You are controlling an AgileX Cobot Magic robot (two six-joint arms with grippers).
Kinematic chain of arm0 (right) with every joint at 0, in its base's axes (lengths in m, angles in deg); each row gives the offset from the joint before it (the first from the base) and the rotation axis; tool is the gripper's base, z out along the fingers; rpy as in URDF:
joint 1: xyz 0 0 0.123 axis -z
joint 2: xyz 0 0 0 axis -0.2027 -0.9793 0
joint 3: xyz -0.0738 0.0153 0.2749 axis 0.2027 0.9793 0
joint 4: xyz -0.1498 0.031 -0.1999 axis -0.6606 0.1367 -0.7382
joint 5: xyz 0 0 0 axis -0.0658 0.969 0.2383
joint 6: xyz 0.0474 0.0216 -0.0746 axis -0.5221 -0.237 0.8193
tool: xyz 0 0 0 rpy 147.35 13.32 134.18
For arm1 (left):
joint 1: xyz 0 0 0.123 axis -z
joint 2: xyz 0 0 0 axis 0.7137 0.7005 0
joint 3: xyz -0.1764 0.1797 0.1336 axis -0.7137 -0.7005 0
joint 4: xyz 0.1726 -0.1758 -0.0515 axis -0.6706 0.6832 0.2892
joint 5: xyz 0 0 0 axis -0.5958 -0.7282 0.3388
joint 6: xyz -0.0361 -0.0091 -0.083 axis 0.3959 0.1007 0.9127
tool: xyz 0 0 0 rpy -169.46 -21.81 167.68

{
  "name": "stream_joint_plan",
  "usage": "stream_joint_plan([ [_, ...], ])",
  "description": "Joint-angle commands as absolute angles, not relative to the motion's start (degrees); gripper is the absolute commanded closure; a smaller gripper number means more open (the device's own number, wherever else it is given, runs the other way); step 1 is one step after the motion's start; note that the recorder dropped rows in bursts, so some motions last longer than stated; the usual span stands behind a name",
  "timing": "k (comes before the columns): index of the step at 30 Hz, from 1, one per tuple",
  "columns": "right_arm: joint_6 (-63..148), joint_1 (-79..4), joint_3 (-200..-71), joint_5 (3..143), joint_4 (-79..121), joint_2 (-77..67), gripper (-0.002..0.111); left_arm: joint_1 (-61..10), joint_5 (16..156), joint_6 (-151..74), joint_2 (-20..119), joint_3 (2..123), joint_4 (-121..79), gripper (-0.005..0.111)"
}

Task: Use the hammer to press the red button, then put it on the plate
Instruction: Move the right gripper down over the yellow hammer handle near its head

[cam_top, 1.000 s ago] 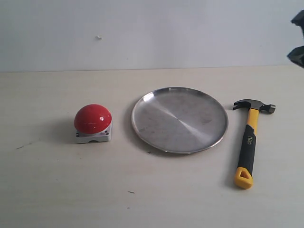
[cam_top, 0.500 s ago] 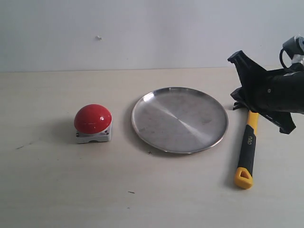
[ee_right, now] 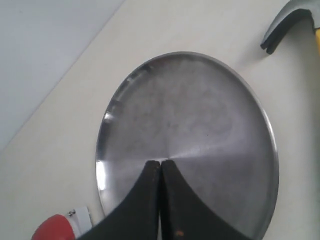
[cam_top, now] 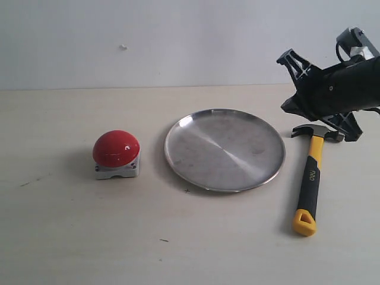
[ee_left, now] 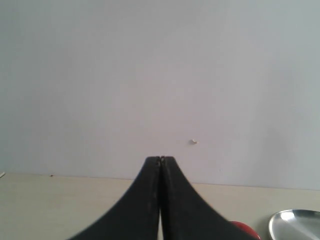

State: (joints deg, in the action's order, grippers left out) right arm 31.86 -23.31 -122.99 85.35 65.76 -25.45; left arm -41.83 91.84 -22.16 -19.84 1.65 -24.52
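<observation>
The hammer (cam_top: 312, 172) lay flat just right of the plate (cam_top: 224, 149), untouched, its yellow loop toward the camera. My right gripper (ee_right: 160, 162) hung past the plate's right edge, above the hammer's head, fingers pinched together on nothing. The red button (cam_top: 116, 147) sat left of the plate. My left gripper (ee_left: 160, 159) was likewise closed and empty.

Beige table (cam_top: 71, 237); pale wall (cam_top: 178, 41), white speck (cam_top: 123, 46).
</observation>
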Motion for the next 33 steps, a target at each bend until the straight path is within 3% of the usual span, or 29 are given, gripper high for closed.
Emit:
stream_joint_plan([
  [1, 21.27, -22.92, -126.37, 87.63, 52.35, -29.68, 0.108, -41.51, 91.80, -22.36, -20.17, 1.63, -24.52, 0.107],
  [8, -10.96, -22.92, -133.61, 101.54, 15.94, -34.15, 0.108, -41.51, 91.80, -22.36, -20.17, 1.63, -24.52, 0.107],
  [14, -26.63, -22.92, -136.46, 111.27, -3.12, -34.48, 0.108, -41.51, 91.80, -22.36, -20.17, 1.63, -24.52, 0.107],
  [20, -28.62, -22.92, -136.46, 105.15, -4.25, -35.21, 0.108, -41.51, 91.80, -22.36, -20.17, 1.63, -24.52, 0.107],
  [33, -17.63, -18.59, -142.61, 117.27, 6.38, -44.54, 0.108, -41.51, 91.80, -22.36, -20.17, 1.63, -24.52, 0.107],
])
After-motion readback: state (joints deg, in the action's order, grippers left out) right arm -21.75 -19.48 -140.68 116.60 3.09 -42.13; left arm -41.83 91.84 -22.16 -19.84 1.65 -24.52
